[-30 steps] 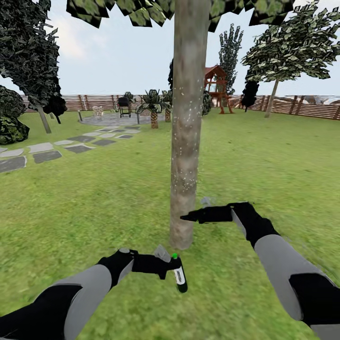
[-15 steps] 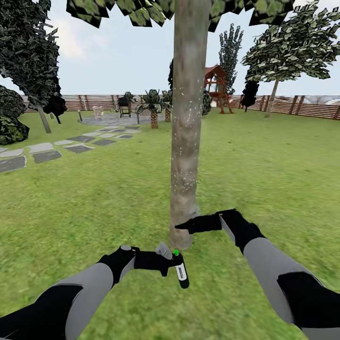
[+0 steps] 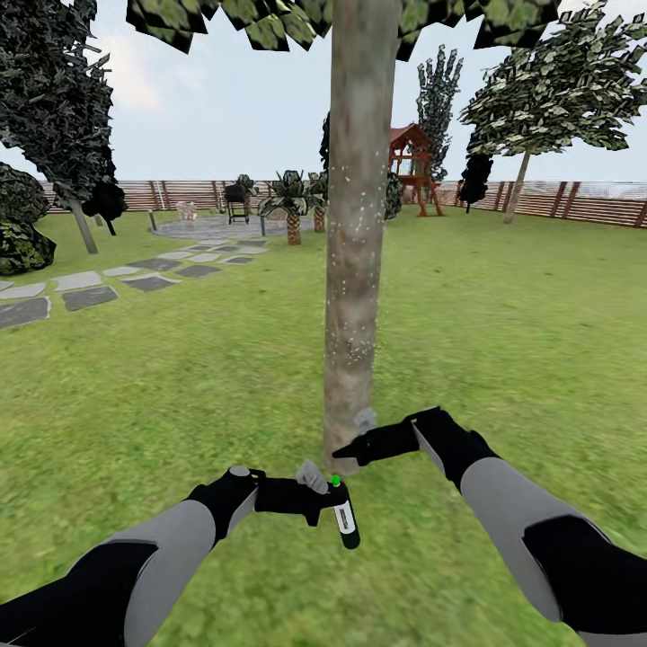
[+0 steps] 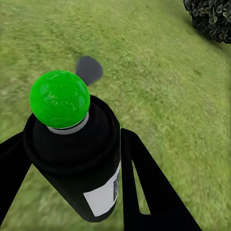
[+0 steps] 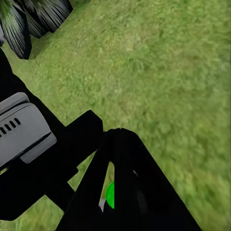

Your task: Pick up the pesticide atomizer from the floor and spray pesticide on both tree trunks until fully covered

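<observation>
Left wrist view: left tool (image 4: 72,192) grips cylindrical black atomizer (image 4: 77,159).

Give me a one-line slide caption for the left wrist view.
Left hand grips a black spray bottle with a green cap over lawn.

Even, bright daylight under a pale hazy sky (image 3: 225,99) lights the lawn (image 3: 503,314) flatly with hardly any cast shadows and no glare, while the grass texture smears soft and blurry, most in both wrist views.
</observation>
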